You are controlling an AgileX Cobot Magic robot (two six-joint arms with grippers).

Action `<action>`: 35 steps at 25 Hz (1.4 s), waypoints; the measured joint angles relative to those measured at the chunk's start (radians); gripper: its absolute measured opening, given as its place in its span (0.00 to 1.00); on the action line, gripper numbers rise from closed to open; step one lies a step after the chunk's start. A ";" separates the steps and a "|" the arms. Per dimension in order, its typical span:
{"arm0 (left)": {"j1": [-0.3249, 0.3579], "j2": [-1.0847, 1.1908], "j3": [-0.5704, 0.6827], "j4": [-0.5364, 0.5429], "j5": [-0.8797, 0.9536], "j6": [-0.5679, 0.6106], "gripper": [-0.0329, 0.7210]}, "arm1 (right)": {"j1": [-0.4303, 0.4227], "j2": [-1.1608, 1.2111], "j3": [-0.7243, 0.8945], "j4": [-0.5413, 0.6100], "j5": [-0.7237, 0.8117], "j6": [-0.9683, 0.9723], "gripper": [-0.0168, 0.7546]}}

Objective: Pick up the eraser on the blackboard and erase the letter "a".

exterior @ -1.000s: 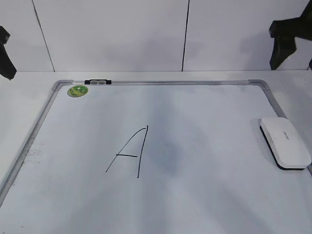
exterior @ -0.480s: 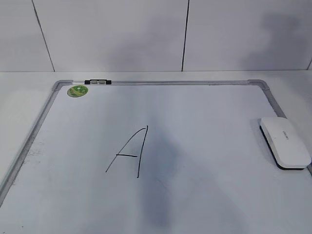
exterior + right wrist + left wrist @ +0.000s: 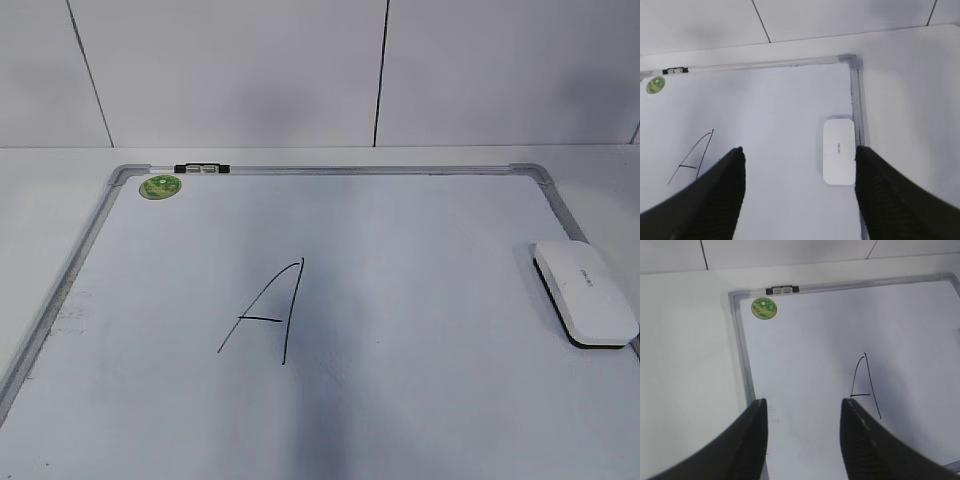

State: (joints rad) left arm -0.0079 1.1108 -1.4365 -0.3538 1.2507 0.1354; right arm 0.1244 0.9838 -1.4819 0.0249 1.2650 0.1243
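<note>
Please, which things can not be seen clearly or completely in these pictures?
- Whiteboard: its near edge is cut off by the bottom of the exterior view; no view shows the whole board.
- Eraser: the small print on top is too small to read in the exterior and right wrist views.
- Green sticker: its design is too small to make out.
- Left gripper and right gripper: out of frame in the exterior view; wrist views show only the finger ends.
- Small "a": found in no view, only the capital A.

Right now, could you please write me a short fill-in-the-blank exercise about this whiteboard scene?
1. The eraser lies by the board's ___ edge.
2. The only letter written on the whiteboard is a capital ___.
3. The round sticker is coloured ___.
4. The right gripper has its jaws ___.

Missing words: right; A; green; open
</note>
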 joint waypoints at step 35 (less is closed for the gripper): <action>-0.127 -0.702 0.703 0.047 -0.031 0.000 0.44 | 0.011 -0.828 0.701 -0.043 0.010 -0.062 0.70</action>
State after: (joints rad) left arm -0.1348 0.4084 -0.7332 -0.3069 1.2196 0.1354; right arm 0.1357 0.1557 -0.7811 -0.0185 1.2749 0.0621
